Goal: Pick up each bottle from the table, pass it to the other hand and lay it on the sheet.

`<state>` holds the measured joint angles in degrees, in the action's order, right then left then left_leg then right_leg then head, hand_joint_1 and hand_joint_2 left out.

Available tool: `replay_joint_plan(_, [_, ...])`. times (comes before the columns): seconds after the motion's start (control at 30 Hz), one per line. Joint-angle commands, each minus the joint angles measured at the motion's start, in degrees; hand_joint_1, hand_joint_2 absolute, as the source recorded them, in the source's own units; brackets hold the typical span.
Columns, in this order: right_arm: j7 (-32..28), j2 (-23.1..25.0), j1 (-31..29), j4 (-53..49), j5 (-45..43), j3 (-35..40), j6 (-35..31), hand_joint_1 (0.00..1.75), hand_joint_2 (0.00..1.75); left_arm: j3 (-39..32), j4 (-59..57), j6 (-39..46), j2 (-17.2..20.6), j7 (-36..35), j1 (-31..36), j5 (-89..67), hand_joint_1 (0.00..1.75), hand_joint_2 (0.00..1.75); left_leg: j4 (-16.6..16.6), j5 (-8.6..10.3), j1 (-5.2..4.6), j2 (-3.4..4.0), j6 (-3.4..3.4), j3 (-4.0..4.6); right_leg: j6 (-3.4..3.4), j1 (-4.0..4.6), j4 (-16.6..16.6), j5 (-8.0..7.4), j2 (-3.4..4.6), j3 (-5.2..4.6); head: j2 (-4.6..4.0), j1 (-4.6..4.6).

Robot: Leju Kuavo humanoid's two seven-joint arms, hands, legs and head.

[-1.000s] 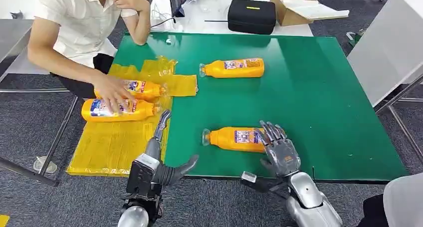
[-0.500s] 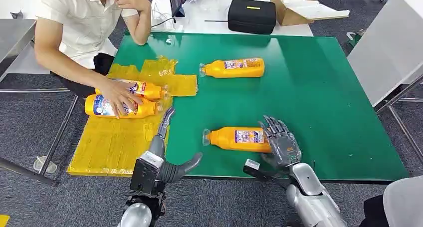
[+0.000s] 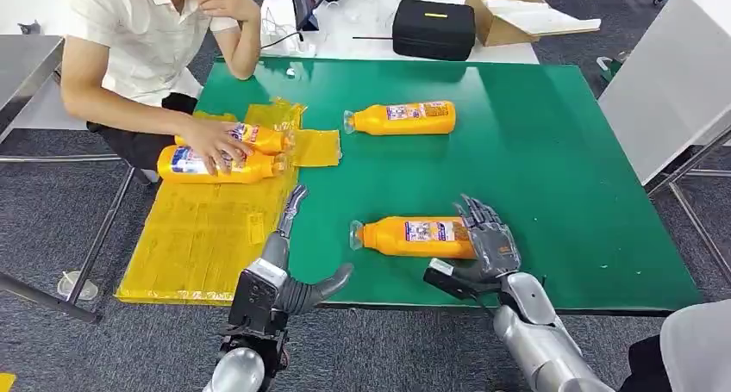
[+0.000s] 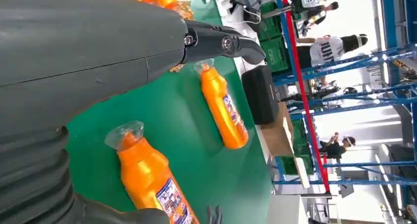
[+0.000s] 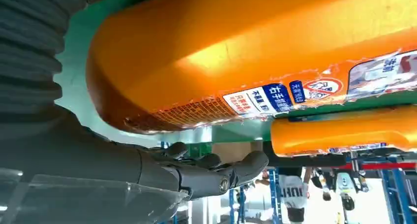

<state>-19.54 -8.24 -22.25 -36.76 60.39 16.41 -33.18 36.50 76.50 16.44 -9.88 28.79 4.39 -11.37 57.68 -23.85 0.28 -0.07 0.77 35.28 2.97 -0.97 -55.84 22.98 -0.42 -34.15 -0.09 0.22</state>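
The green table (image 3: 552, 151) is the landmark. Off its left edge hangs the yellow sheet (image 3: 198, 237), where a person's hand (image 3: 209, 142) rests on two orange bottles (image 3: 220, 164) already lying there. A third bottle (image 3: 403, 117) lies toward the table's far side, well apart from the robot. The near bottle (image 3: 412, 237) lies close to the table's front edge, cap pointing toward the sheet; the right hand (image 3: 487, 237) is at its base, fingers spread around the end, not visibly closed on it. The left hand (image 3: 289, 237) waits open beside the table's front left edge, holding nothing. This looks like the pick-up step; next the right hand must close firmly, lift, and carry the bottle toward the left hand.
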Motion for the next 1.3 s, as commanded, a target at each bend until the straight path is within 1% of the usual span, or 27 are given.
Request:
replay_joint_plan(0.03, [-2.42, 1.0, -2.44, 9.62, -2.3, -0.95, 6.09, 1.75, 1.75, 1.47, -3.39, -0.23, 1.18, 0.2, 2.58, 0.94, 0.0, 1.75, -0.01, 0.02, 0.08, -0.02, -0.03, -0.1, -0.15, 0.09, 0.05, -0.04, 0.0, 0.13, 0.0, 0.0])
replay_joint_plan(0.17, [-2.83, 0.72, -3.26, 11.5, -3.76, -1.03, 10.56, 1.75, 1.75, 1.71, -3.55, -0.28, 1.25, 0.86, 2.94, 1.28, 0.0, 1.75, -0.04, 0.08, 0.04, -0.03, 0.0, -0.11, -0.06, 0.05, 0.06, -0.06, -0.02, 0.13, 0.0, 0.02])
replay_joint_plan(0.2, [-2.47, 0.61, -3.63, 12.39, -4.29, -1.04, 12.72, 1.75, 1.75, 1.75, -3.5, -0.35, 1.27, 0.92, 3.0, 1.42, 0.0, 1.75, -0.03, 0.07, 0.07, -0.04, -0.01, -0.11, -0.09, 0.08, 0.07, -0.05, -0.03, 0.15, 0.0, 0.0])
replay_joint_plan(0.33, [-1.13, 0.08, -4.14, 13.97, -4.19, -0.57, 16.02, 1.75, 1.75, 1.84, -3.51, -0.53, 1.25, 0.92, 3.17, 1.64, 0.0, 1.75, -0.07, 0.08, 0.1, 0.03, -0.02, -0.36, -0.11, 0.12, 0.14, -0.06, 0.02, 0.35, 0.0, 0.0])
replay_joint_plan(0.4, [-0.81, -0.09, -4.18, 14.33, -4.25, -0.49, 16.84, 1.75, 1.75, 1.94, -3.7, -0.62, 1.19, 0.94, 3.2, 1.75, 0.0, 1.75, -0.06, 0.1, 0.11, -0.06, -0.02, -0.4, -0.12, 0.13, 0.14, -0.06, -0.04, 0.4, 0.0, 0.02])
replay_joint_plan(0.5, [-0.87, -0.24, -3.83, 14.17, -4.48, -0.53, 16.98, 1.75, 1.75, 2.05, -3.43, -0.65, 1.19, 1.23, 3.02, 1.94, 0.0, 1.75, -0.06, 0.08, 0.08, 0.08, 0.01, -0.52, -0.08, 0.1, 0.14, -0.09, 0.08, 0.45, 0.0, 0.0])
replay_joint_plan(0.6, [-1.83, -0.16, -3.37, 13.68, -5.34, -1.05, 16.77, 1.75, 1.75, 2.09, -2.82, -0.66, 1.35, 1.36, 2.81, 2.04, 0.0, 1.75, -0.07, 0.12, 0.11, 0.0, -0.01, -0.56, -0.12, 0.13, 0.18, -0.12, -0.04, 0.44, 0.0, 0.0])
replay_joint_plan(0.63, [-2.91, 0.08, -3.08, 13.29, -6.41, -1.68, 17.11, 1.75, 1.75, 2.06, -2.51, -0.64, 1.46, 1.44, 2.73, 2.08, 0.0, 1.75, -0.05, 0.09, 0.1, 0.02, -0.01, -0.64, -0.11, 0.11, 0.15, -0.09, -0.02, 0.37, 0.0, 0.02])
replay_joint_plan(0.67, [-7.92, 1.01, -2.02, 11.76, -11.37, -4.76, 18.79, 1.75, 1.75, 1.48, -2.17, -0.19, 1.27, 2.15, 2.4, 2.78, 0.0, 1.75, -0.02, 0.0, 0.07, 0.08, 0.01, -0.8, -0.08, 0.08, 0.1, 0.0, 0.03, 0.34, 0.0, 0.02])
replay_joint_plan(0.7, [-8.68, 1.45, -1.66, 11.46, -12.15, -5.15, 18.68, 1.75, 1.75, 1.27, -2.27, -0.1, 1.28, 2.31, 2.36, 3.08, 0.0, 1.75, -0.03, 0.07, 0.12, 0.0, 0.01, -0.67, -0.13, 0.14, 0.16, -0.07, -0.04, 0.11, 0.0, 0.02])
replay_joint_plan(0.73, [-13.85, 3.1, -0.39, 9.4, -18.13, -8.72, 20.13, 1.75, 1.75, -0.14, -2.71, -0.4, 0.58, 2.22, 1.98, 5.93, 0.0, 1.75, -0.05, -0.03, 0.08, 0.13, 0.06, -0.84, -0.06, 0.09, 0.16, -0.01, 0.08, 0.24, 0.0, 0.0])
replay_joint_plan(0.77, [-13.99, 3.46, -0.25, 9.28, -18.39, -8.69, 20.27, 1.75, 1.75, -0.21, -3.01, -0.53, 0.7, 2.29, 2.14, 6.23, 0.0, 1.75, -0.09, 0.02, 0.11, 0.04, 0.04, -0.76, -0.1, 0.13, 0.2, -0.04, 0.02, 0.21, 0.0, 0.02])
replay_joint_plan(0.8, [-14.71, 4.33, 0.4, 8.12, -20.16, -9.61, 20.4, 1.75, 1.75, -0.9, -3.59, -1.0, 0.31, 2.2, 2.09, 7.97, 0.0, 1.75, -0.12, 0.0, 0.12, 0.17, 0.03, -0.76, -0.09, 0.14, 0.24, -0.07, 0.14, 0.32, 0.0, 0.0])
replay_joint_plan(0.83, [-14.75, 4.46, 0.66, 7.7, -20.42, -9.53, 20.69, 1.75, 1.75, -0.88, -4.06, -1.12, 0.3, 2.22, 2.32, 8.2, 0.0, 1.75, -0.11, 0.02, 0.08, 0.17, 0.06, -0.78, -0.05, 0.09, 0.2, -0.06, 0.17, 0.74, 0.0, 0.02])
replay_joint_plan(0.9, [-17.84, 6.14, 3.36, 2.76, -25.59, -12.03, 19.61, 1.75, 1.75, -3.21, -5.6, -3.75, -0.94, 0.36, 1.95, 16.36, 0.0, 1.75, -0.07, -0.01, 0.1, 0.24, 0.04, -0.78, -0.02, 0.11, 0.16, -0.08, 0.24, 0.76, 0.0, 0.02])
replay_joint_plan(0.93, [-17.84, 6.35, 3.79, 1.84, -26.17, -12.08, 19.61, 1.75, 1.75, -3.23, -5.85, -3.87, -0.94, 0.39, 1.99, 17.14, 0.0, 1.75, -0.09, -0.03, 0.11, 0.28, 0.01, -0.78, -0.07, 0.13, 0.17, -0.08, 0.26, 0.74, 0.0, -0.02])
replay_joint_plan(0.97, [-20.06, 7.64, 5.41, -1.89, -30.78, -14.27, 20.36, 1.75, 1.75, -3.94, -6.52, -5.13, -1.17, -0.66, 1.72, 21.1, 0.0, 1.75, -0.09, -0.02, 0.1, 0.31, 0.03, -0.79, -0.05, 0.12, 0.17, -0.1, 0.24, 0.73, 0.0, 0.0])
replay_joint_plan(1.07, [-19.56, 8.76, 7.62, -7.43, -34.27, -14.55, 19.44, 1.75, 1.75, -4.23, -7.49, -5.76, -1.0, -1.38, 1.24, 25.57, 0.0, 1.75, -0.08, 0.01, 0.11, 0.24, 0.0, -0.63, -0.09, 0.15, 0.14, -0.07, 0.16, 0.61, 0.0, 0.0])
replay_joint_plan(1.17, [-19.84, 9.9, 9.25, -11.56, -37.46, -14.94, 18.6, 1.75, 1.75, -4.16, -7.47, -6.19, -0.55, -1.89, 0.46, 28.88, 0.0, 1.75, -0.04, -0.02, 0.07, 0.31, 0.01, -0.41, -0.05, 0.14, 0.07, -0.07, 0.34, 0.37, 0.0, -0.02])
replay_joint_plan(1.23, [-20.38, 11.01, 10.56, -14.85, -40.34, -15.39, 18.1, 1.75, 1.75, -3.96, -7.14, -5.96, -0.23, -1.73, -0.09, 30.54, 0.0, 1.75, -0.03, -0.02, 0.06, 0.29, 0.02, -0.3, -0.03, 0.12, 0.06, -0.05, 0.31, 0.28, 0.0, 0.0])
replay_joint_plan(1.3, [-20.3, 11.13, 10.91, -15.6, -40.5, -15.09, 18.13, 1.75, 1.75, -3.82, -7.01, -5.91, -0.09, -1.66, -0.22, 30.67, 0.0, 1.75, -0.04, 0.01, 0.02, 0.28, 0.03, -0.17, 0.02, 0.05, 0.03, -0.06, 0.3, 0.14, 0.0, 0.0])
